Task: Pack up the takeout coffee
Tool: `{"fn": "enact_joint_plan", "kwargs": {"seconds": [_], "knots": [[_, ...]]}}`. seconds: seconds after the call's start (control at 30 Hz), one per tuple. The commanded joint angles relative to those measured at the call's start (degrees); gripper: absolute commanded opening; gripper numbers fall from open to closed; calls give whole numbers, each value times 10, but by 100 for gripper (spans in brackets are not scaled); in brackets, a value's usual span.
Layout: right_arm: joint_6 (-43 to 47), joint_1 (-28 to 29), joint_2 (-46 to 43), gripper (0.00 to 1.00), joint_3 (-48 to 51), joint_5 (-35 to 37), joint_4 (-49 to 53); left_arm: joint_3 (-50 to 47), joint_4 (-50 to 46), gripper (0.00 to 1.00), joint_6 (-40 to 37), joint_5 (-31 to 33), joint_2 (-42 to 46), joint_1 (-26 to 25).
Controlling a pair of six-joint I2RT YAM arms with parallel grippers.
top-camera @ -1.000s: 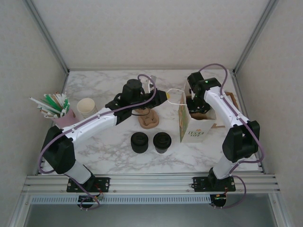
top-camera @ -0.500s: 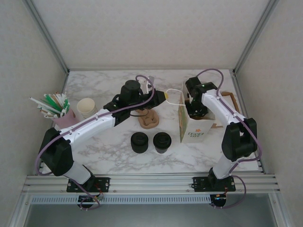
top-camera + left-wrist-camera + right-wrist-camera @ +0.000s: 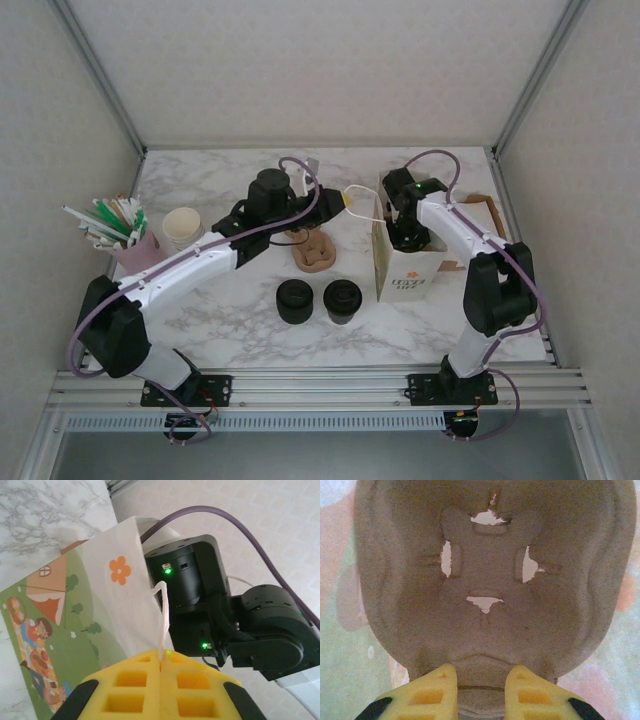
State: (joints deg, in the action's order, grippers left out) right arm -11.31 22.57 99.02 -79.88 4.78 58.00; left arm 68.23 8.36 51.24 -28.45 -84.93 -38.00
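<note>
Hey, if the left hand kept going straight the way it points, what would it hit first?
Most likely the paper bag: the left hand, shut on its white handle, points at the bag's top edge. The right arm's black wrist sits close behind, though depth is unclear.

Two arms (image 3: 190,262) are reaching among one paper bag (image 3: 405,270), two pulp carriers (image 3: 313,252) (image 3: 485,580), two black-topped items (image 3: 295,300) (image 3: 342,300) (cup or lid stack, indistinguishable), one cream cup stack (image 3: 183,228), one straw holder (image 3: 132,250), one cardboard tray (image 3: 492,212).
</note>
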Motion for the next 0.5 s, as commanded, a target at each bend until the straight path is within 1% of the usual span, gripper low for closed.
{"fn": "enact_joint_plan", "kwargs": {"seconds": [0.0, 0.3, 0.47], "knots": [[3, 8, 8, 15, -16, -7, -2, -4, 8, 0, 4, 14, 25, 5], [10, 16, 32, 18, 4, -10, -14, -19, 10, 0, 6, 19, 27, 6], [8, 18, 29, 19, 3, -7, -13, -19, 9, 0, 6, 20, 26, 7]]}}
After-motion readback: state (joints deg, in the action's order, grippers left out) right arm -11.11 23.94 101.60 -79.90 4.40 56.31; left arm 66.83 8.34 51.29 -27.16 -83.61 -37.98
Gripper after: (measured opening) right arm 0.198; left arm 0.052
